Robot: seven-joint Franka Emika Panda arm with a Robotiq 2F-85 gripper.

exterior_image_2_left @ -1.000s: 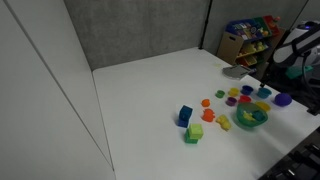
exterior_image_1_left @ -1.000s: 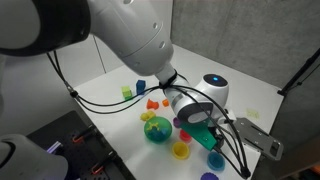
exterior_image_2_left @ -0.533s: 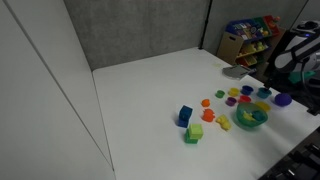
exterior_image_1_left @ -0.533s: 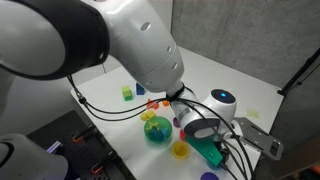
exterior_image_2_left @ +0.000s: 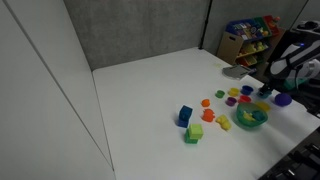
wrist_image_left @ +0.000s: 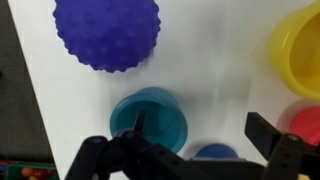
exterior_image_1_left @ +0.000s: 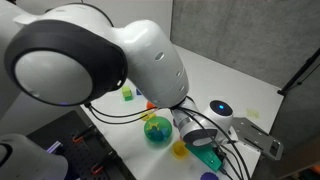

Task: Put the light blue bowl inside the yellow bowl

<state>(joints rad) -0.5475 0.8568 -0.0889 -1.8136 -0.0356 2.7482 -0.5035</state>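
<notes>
In the wrist view the light blue bowl sits upright on the white table, just below a purple spiky ball. My gripper is open and low over the bowl. Its left finger reaches into the bowl's hollow and its right finger hangs over bare table, so the bowl's right rim lies between them. The yellow bowl is cut off at the right edge. In an exterior view the gripper is down by the table's near edge, next to the yellow bowl.
A smaller, darker blue bowl lies under the gripper's palm and a red piece sits at the right. A big teal-green bowl holds small toys. A blue cube and a green block stand further off. Cables trail off the table edge.
In the exterior view the arm has swung forward and down, carrying the gripper lower toward the bowls at the table's near edge. The bowls have not moved.
</notes>
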